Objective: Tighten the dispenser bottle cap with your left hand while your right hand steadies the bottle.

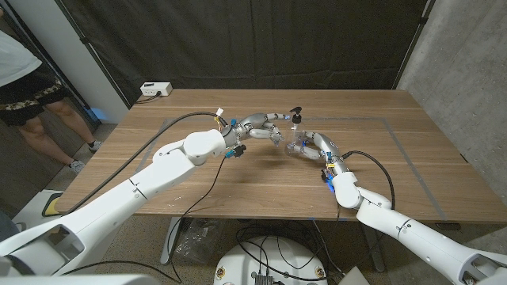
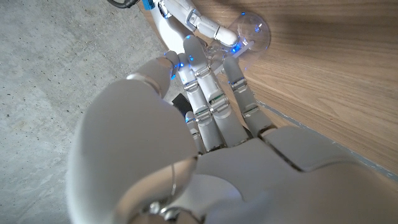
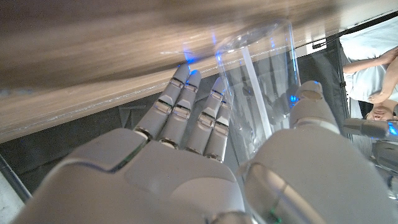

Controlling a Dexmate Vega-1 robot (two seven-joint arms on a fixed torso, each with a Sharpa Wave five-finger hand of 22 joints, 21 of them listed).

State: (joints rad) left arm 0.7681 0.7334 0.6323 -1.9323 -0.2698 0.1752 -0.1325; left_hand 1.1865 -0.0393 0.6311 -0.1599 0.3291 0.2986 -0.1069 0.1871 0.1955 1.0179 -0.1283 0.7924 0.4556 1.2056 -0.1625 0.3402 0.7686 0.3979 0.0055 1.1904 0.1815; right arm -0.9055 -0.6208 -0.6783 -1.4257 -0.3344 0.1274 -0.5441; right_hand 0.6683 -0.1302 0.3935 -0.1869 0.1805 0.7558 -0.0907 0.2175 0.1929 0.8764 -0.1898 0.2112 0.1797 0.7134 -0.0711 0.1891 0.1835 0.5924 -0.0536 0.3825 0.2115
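A clear dispenser bottle (image 1: 295, 138) with a black pump cap (image 1: 296, 115) stands upright near the middle of the wooden table (image 1: 238, 174). My right hand (image 1: 315, 145) grips the bottle's body from the right. In the right wrist view the bottle (image 3: 267, 87) sits between that hand's (image 3: 186, 162) fingers and thumb. My left hand (image 1: 265, 124) reaches in from the left at cap height. In the left wrist view its (image 2: 211, 124) fingers stretch toward the clear bottle (image 2: 252, 34), and a dark piece (image 2: 180, 104), seemingly the cap, sits between thumb and fingers.
A white box (image 1: 155, 89) lies at the table's far left corner. A person (image 1: 24, 87) stands beyond the left edge. Grey tape lines (image 1: 396, 131) mark a rectangle on the tabletop. A black curtain hangs behind.
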